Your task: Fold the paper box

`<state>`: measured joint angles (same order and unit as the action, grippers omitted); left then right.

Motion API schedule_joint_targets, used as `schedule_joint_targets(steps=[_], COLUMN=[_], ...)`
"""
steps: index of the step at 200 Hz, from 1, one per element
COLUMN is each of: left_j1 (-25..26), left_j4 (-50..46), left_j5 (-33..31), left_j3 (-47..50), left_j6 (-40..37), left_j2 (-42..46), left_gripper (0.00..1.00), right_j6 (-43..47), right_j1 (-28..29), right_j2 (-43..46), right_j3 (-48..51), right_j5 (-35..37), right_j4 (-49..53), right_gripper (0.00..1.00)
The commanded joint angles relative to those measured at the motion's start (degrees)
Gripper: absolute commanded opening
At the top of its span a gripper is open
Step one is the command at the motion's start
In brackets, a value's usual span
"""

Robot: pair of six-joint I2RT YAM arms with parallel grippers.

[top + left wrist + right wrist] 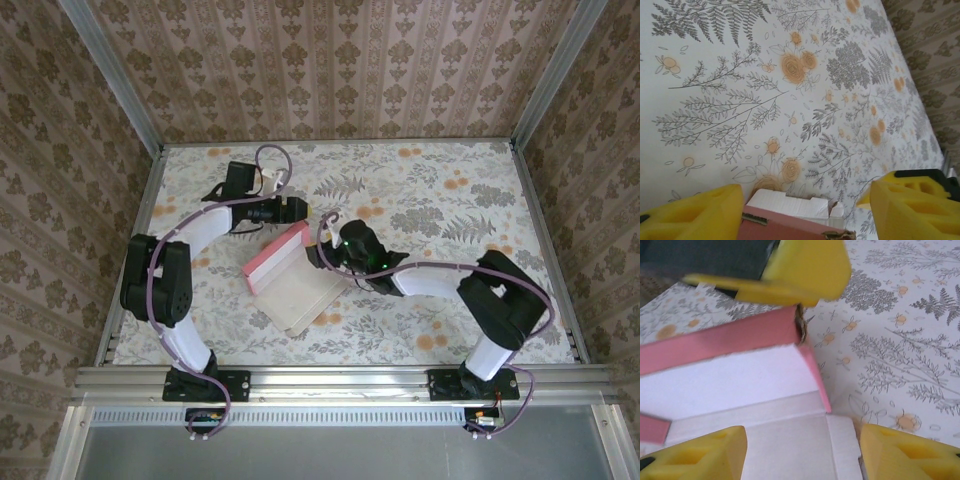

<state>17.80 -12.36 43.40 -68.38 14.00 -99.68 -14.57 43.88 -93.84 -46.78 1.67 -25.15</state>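
Note:
The paper box (290, 285) lies mid-table, partly folded: one long pink wall (275, 250) stands up at its far-left side and the pale inner side faces up. My left gripper (303, 208) hovers just beyond the wall's far end. In the left wrist view it (800, 212) is open, with the pink wall and a white flap (790, 205) low between its yellow fingers. My right gripper (322, 252) is at the box's far-right corner. It (802, 455) is open over the white panel (740, 375), and a left finger (800, 270) hangs above the wall's corner.
The floral table (430, 190) is boxed in by patterned walls and metal posts. An aluminium rail (340, 380) runs along the near edge. The left arm's elbow (158, 285) and the right arm's elbow (505, 295) flank the box.

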Motion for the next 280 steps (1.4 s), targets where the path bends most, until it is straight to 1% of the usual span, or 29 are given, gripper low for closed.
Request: schedule_joint_targets(steps=[1,21,28,31,41,44,49,72,102,111,127,131,153,181,190,205,234,255,268,280], left_j1=[-0.22,-0.14,-0.07,0.03,0.33,0.52,0.83,3.19,7.01,7.88,7.97,9.71,11.56,13.17,13.38,13.4,13.49,13.66,13.66,13.62], left_j4=[-9.59,-16.02,-18.21,-19.1,-21.94,-22.91,-24.26,-30.65,-35.68,-37.06,-40.45,-41.33,-44.9,-47.85,-48.23,-48.37,-48.63,-48.79,-48.6,-48.46], left_j5=[-3.41,-5.46,-5.92,-6.14,-6.13,-7.89,-8.7,-13.32,-20.81,-22.27,-23.12,-23.42,-27.57,-28.66,-28.81,-29.05,-27.95,-28.78,-29.2,-29.49], left_j3=[-3.2,-5.65,-6.52,-6.93,-8.28,-8.71,-9.43,-13.26,-18.45,-20.24,-23.96,-24.88,-28.72,-31.67,-31.98,-32.15,-33.05,-33.54,-33.53,-33.58], left_j6=[-6.31,-10.38,-11.78,-12.39,-13.98,-14.58,-15.45,-20.01,-24.05,-24.87,-26.14,-26.39,-27.79,-28.71,-29.15,-29.51,-28.92,-28.19,-27.68,-27.31], left_j2=[3.32,4.1,4.09,4.14,4.08,3.99,3.8,2.14,-1.77,-3.13,-6.0,-6.7,-9.78,-12.57,-13.08,-13.73,-14.9,-15.68,-15.89,-16.06], left_gripper=[0.69,0.69,0.69,0.69,0.69,0.7,0.7,0.7,0.7,0.7,0.68,0.68,0.67,0.61,0.58,0.56,0.48,0.47,0.42,0.41], right_j6=[-3.28,-5.92,-6.87,-7.22,-8.23,-8.54,-8.89,-10.84,-11.14,-11.02,-11.33,-11.46,-11.8,-11.79,-11.81,-11.91,-12.02,-11.99,-12.11,-12.15], right_j1=[-1.0,-1.93,-2.12,-2.28,-2.78,-3.02,-3.29,-5.53,-8.33,-8.85,-9.31,-9.41,-9.69,-10.12,-10.21,-10.41,-10.48,-10.57,-10.6,-10.65], right_j2=[6.26,12.12,13.69,15.87,19.3,20.3,21.97,29.1,36.68,38.27,40.61,41.04,42.64,43.01,42.96,42.95,42.19,41.78,41.74,41.84], right_j3=[3.89,7.58,8.88,9.43,11.04,11.42,12.03,14.29,16.0,16.33,17.09,17.24,18.27,18.74,18.91,18.92,18.66,18.46,18.53,18.74], right_j5=[-4.51,-6.21,-6.16,-6.16,-6.08,-6.02,-5.9,-6.32,-7.23,-7.36,-7.01,-6.95,-6.87,-6.68,-6.62,-6.59,-6.73,-6.92,-6.86,-6.87], right_j4=[1.19,3.76,4.65,5.16,7.11,7.8,9.07,14.61,20.63,21.95,23.03,23.16,23.82,25.04,25.01,24.91,24.54,24.44,24.36,24.28], right_gripper=[0.72,0.81,0.85,0.88,0.95,0.97,1.0,1.0,1.0,1.0,1.0,1.0,1.0,1.0,1.0,1.0,1.0,1.0,1.0,1.0])
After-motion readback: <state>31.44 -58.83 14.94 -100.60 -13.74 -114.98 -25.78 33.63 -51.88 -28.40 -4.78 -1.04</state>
